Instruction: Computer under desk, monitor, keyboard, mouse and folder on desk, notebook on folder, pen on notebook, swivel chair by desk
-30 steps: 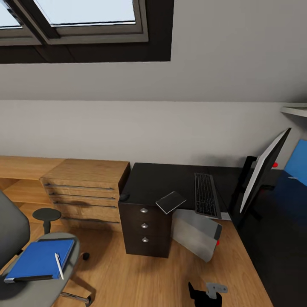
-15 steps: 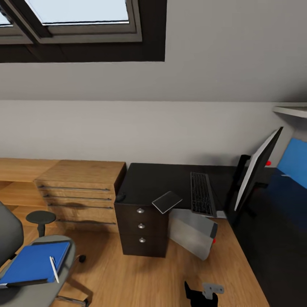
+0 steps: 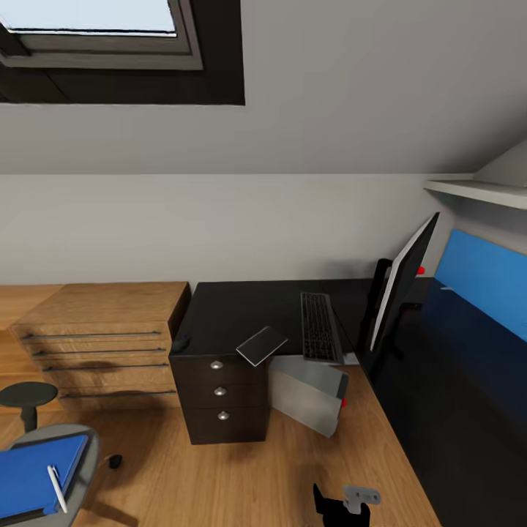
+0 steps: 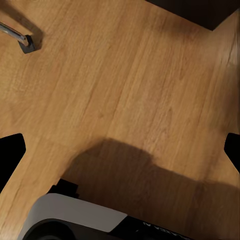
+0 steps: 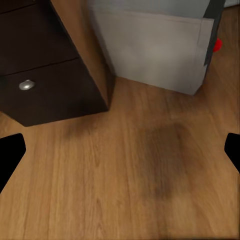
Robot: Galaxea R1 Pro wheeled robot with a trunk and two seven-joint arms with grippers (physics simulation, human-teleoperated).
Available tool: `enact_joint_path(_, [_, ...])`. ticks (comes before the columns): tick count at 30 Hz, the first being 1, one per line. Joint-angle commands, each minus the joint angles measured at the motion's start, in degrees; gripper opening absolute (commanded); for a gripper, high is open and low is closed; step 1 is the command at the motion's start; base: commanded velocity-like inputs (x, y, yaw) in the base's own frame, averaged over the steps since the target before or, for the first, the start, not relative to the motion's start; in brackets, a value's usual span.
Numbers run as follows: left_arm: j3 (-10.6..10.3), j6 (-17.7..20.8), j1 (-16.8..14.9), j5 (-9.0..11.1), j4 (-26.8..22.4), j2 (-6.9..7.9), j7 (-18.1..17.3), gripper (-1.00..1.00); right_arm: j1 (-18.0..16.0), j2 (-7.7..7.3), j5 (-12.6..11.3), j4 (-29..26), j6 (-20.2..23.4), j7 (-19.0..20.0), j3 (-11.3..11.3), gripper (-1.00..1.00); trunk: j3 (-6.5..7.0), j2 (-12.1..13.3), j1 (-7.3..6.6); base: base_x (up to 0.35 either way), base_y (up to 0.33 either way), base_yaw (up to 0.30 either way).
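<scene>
The black desk (image 3: 227,311) stands under the sloped wall. On it lie the keyboard (image 3: 318,337) and the monitor (image 3: 401,289), edge-on to me. The small notebook (image 3: 261,345) overhangs the desk's front edge, and the mouse (image 3: 181,342) sits at its left corner. The computer (image 3: 307,395) leans tilted under the desk and also faces my right wrist as the computer (image 5: 155,50). At lower left the blue folder (image 3: 33,476) with the pen (image 3: 56,489) lies on the swivel chair (image 3: 82,468). My left gripper (image 4: 120,152) and right gripper (image 5: 120,152) are open over bare floor.
A light wooden drawer chest (image 3: 95,329) stands left of the desk. A blue wall panel (image 3: 483,271) and a shelf (image 3: 476,192) are at right. The desk's drawer knob (image 5: 26,85) is close to my right gripper. A chair caster (image 4: 22,41) is near my left gripper.
The whole picture has shifted left, so the camera has turned right. The chair and folder now sit at the picture's edge. Nothing on the desk has moved.
</scene>
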Motion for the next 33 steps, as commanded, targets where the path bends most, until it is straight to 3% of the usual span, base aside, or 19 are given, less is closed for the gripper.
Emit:
enact_joint_path(1, [-0.36,-0.29,-0.04,0.61,0.05,0.04,-0.10,1.00,-0.05,0.02,0.28,0.09,-0.19,0.22,-0.52,1.00,-0.07,-0.05,0.00,0.000,0.000,-0.124])
enact_joint_path(12, [-0.33,-0.32,-0.04,0.63,0.06,0.12,-0.06,1.00,-0.05,0.30,0.43,0.09,-0.19,0.25,-0.52,1.00,-0.07,-0.05,0.00,0.008,0.000,-0.032])
enact_joint_path(22, [-0.32,-0.32,-0.04,0.59,0.06,0.12,-0.07,1.00,-0.05,1.35,0.44,0.09,-0.19,0.30,-0.52,1.00,-0.07,-0.05,0.00,0.206,0.000,-0.001])
enact_joint_path(33, [-0.32,-0.72,-0.04,0.51,0.04,0.10,-0.06,1.00,-0.05,1.53,0.49,0.09,-0.19,0.32,-0.52,1.00,0.15,-0.05,0.00,0.029,0.000,-0.052])
